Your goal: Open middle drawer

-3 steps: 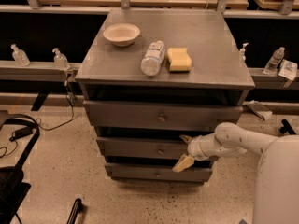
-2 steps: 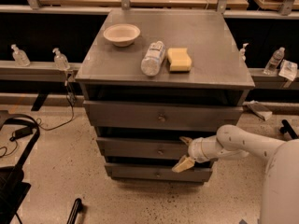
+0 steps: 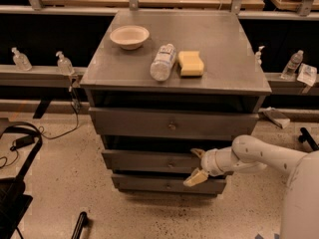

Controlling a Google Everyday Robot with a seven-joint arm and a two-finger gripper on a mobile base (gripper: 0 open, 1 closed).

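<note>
A grey cabinet has three drawer fronts stacked. The middle drawer [image 3: 149, 160] has a small round knob [image 3: 171, 164] at its centre and stands pulled out a little past the bottom front. My gripper [image 3: 195, 165] is in front of the right part of the middle drawer, to the right of the knob, on a white arm coming from the lower right. Its fingers are spread, one up at the drawer's top edge, one down by the bottom drawer [image 3: 159, 184]. It holds nothing.
The top drawer [image 3: 172, 125] is the widest front. On the cabinet top [image 3: 229, 59] lie a white bowl [image 3: 129, 36], a plastic bottle [image 3: 163, 61] on its side and a yellow sponge [image 3: 191, 63]. Bottles stand on a ledge behind. Black cables lie at the left.
The gripper and arm have stayed at nearly the same spot in front of the middle drawer; the middle drawer has come out slightly.
</note>
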